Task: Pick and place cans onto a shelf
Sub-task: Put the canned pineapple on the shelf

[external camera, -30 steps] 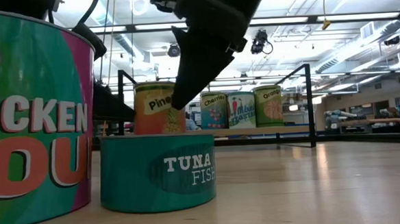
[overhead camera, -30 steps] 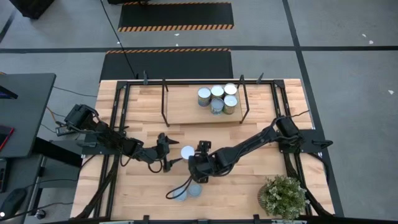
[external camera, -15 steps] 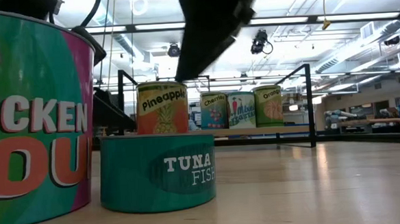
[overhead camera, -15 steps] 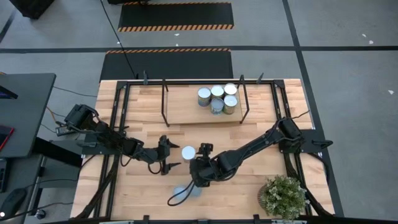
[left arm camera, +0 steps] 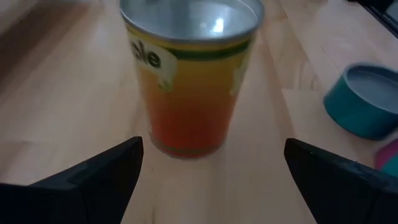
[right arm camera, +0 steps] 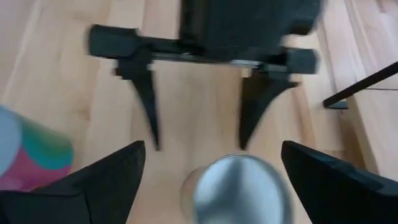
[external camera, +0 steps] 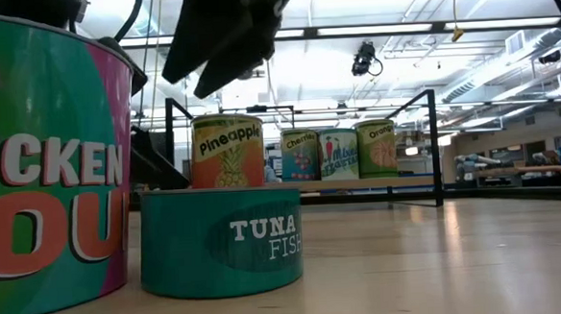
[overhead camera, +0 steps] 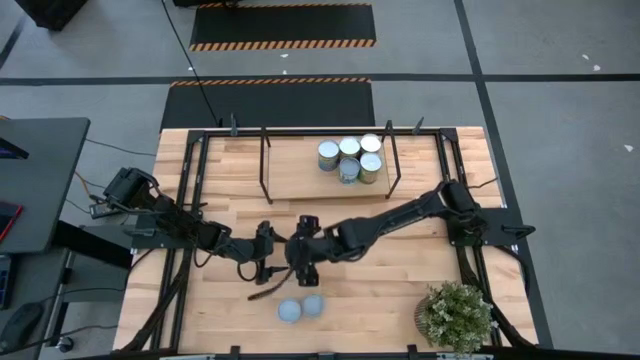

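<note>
A pineapple can (left arm camera: 193, 81) with a silver top and a yellow-orange label stands upright on its base on the tabletop. My left gripper (left arm camera: 212, 144) is open and level with the table, a finger on either side just short of the can, touching nothing. My right gripper (right arm camera: 213, 146) is open and hovers above the can (right arm camera: 236, 183), facing my left gripper; in the low view it (external camera: 209, 74) hangs above the can (external camera: 227, 150). In the high view my right gripper (overhead camera: 297, 252) hides the can. Several cans (overhead camera: 350, 158) stand on the shelf (overhead camera: 300, 180).
A tall chicken soup can (overhead camera: 289, 311) and a low tuna can (overhead camera: 314, 304) stand near the front edge, and fill the left of the low view (external camera: 217, 239). A potted plant (overhead camera: 455, 315) stands at the front right. The shelf's black rails (overhead camera: 264, 165) rise at the back.
My right gripper has risen from beside the two front cans and gone toward the far and left edges, and now hangs over the pineapple can. The cans have stayed in place.
</note>
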`<state>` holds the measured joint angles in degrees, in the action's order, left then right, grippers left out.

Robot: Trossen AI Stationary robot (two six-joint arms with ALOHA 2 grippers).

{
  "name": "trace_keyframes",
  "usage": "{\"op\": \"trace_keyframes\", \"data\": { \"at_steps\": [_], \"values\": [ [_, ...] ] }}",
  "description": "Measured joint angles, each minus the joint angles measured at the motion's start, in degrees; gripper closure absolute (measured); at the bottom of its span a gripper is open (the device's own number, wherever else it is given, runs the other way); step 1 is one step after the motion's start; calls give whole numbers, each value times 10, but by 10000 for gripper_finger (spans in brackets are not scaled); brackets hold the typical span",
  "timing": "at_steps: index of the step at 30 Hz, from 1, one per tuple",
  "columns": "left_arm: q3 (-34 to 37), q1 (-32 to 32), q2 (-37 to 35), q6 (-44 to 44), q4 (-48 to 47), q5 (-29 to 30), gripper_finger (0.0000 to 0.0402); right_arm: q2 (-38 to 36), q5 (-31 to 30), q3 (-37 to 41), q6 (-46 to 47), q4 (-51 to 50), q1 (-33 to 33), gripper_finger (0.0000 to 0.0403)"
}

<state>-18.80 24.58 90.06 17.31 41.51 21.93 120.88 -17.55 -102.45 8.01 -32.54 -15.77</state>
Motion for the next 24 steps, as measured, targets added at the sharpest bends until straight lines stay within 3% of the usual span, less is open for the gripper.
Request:
{"op": "trace_keyframes", "data": {
  "at_steps": [14, 24],
  "values": [
    [0, 5, -81, 16, -118, -23, 6, 20, 46, 0, -81, 17, 38, 3],
    [1, 20, -86, 31, -136, -23, 6, 20, 43, 6, -57, -20, 42, 3]
  ]
}}
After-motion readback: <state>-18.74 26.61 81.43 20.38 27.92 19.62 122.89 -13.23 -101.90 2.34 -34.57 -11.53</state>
